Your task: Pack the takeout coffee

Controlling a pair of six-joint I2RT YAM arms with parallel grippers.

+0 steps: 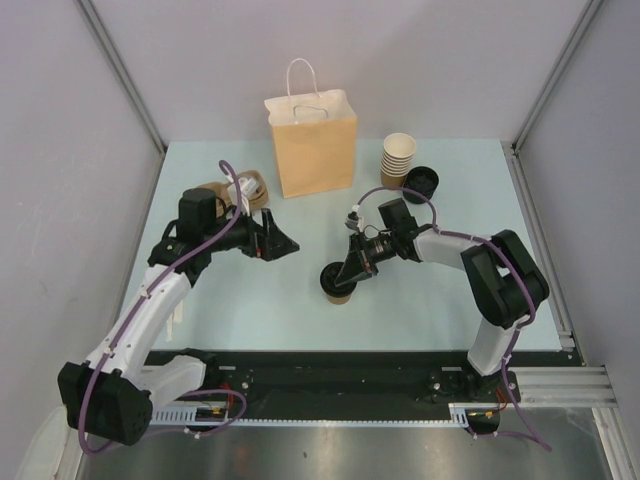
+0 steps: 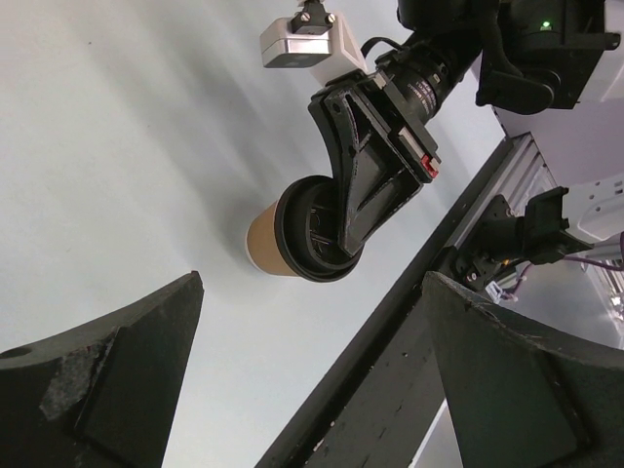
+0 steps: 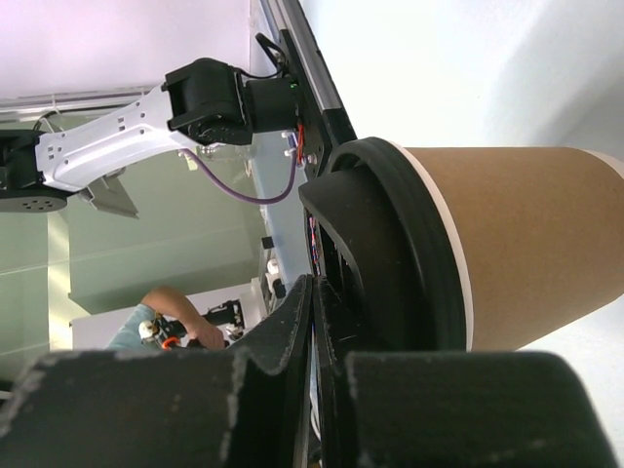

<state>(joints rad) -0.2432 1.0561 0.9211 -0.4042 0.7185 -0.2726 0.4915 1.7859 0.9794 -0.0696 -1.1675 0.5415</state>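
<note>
Takeout coffee (image 1: pixel 339 291), upright mid-table before the paper bag (image 1: pixel 313 150), looks light and crushable, probably best held gently round its wall, yet right gripper (image 2: pixel 343 249) is shut against its lid top; left gripper (image 1: pixel 285 244) gapes.

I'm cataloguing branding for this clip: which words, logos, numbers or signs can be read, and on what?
None can be read.
The paper bag, the takeout coffee and the stack of cups look plain; any embossing on the black lid is too blurred to read.
</note>
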